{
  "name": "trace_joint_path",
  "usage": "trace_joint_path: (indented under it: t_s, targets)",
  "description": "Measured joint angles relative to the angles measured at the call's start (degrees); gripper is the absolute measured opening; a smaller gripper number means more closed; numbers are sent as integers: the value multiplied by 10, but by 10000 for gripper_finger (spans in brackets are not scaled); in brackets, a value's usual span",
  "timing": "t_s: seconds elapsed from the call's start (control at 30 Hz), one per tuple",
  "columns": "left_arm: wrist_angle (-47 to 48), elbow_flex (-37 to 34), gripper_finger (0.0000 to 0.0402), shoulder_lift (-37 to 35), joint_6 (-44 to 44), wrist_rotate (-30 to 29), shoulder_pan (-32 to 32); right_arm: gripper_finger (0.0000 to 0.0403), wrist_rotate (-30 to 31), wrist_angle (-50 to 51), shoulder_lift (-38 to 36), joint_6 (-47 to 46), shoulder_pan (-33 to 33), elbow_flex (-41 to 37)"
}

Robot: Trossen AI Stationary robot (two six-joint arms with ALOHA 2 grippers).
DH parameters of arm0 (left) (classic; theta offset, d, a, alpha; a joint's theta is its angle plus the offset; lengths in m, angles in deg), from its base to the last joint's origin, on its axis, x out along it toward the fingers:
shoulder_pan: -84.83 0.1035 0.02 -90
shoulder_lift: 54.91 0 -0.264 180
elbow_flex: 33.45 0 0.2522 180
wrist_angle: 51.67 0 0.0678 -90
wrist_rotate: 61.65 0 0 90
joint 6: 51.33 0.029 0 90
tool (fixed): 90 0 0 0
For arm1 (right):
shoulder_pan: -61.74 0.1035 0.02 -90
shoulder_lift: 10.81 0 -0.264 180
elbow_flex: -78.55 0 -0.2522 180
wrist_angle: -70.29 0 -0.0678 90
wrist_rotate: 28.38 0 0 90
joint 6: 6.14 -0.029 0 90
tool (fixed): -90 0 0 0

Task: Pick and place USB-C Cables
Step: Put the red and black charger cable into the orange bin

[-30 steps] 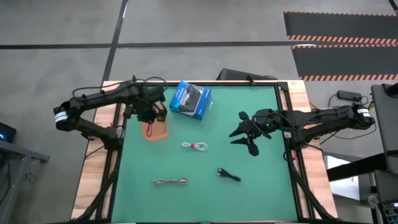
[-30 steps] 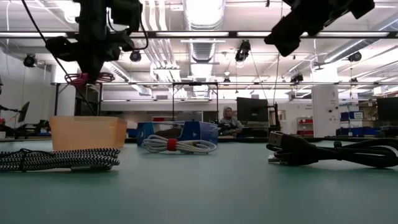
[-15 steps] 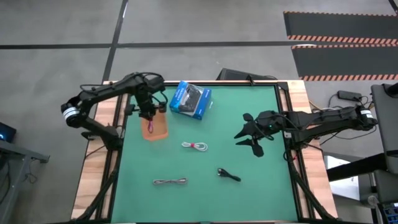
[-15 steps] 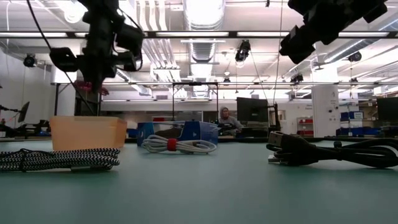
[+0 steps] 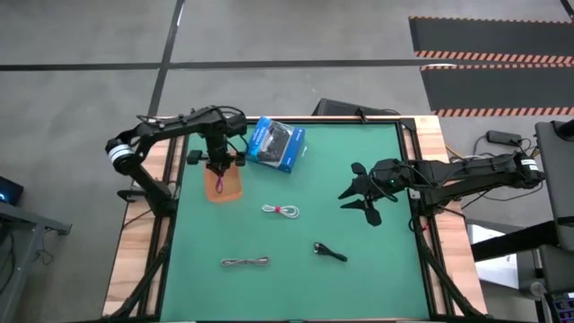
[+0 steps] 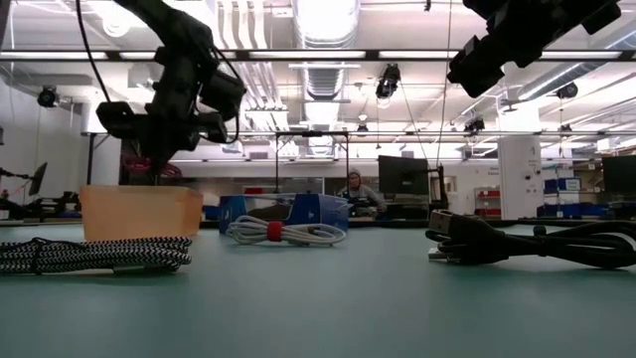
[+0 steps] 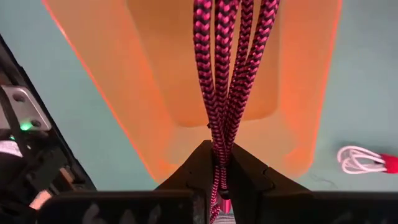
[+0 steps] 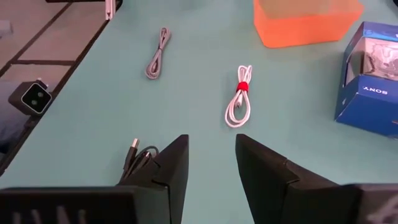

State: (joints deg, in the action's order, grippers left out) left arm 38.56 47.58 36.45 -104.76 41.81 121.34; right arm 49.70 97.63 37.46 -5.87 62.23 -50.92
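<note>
- So the left gripper [image 7: 221, 163] was pinched shut on the dark red cable [image 7: 227, 74], hanging it right over the orange tray [image 5: 225, 186] at the far left of the table. In the left wrist view the looped strands dangled down into the tray's hollow.
- Judging by that, the step in hand was the drop-off. Doing it well probably meant going a bit lower so the loose loops sat inside the walls, then opening up, so nothing draped over the rim.
- Right gripper [image 8: 211, 158] hovered over the right side of the mat with its jaws partly open and nothing between them.
- Three cables were left on the mat: the white cable [image 5: 282, 210] with its red tie near the middle, the grey braided cable [image 5: 246, 262] at the near left, and the black cable [image 5: 330, 252] nearer the right arm.
- Blue box [image 5: 275, 144] sat just right of the tray, close enough to watch out for.
</note>
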Motion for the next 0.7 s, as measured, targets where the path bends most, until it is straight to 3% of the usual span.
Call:
trace_joint_path:
  t_s: [0.7]
  targets:
    - [-39,-12,20,14,17,-7,30,118,0,8,1,0,0,0]
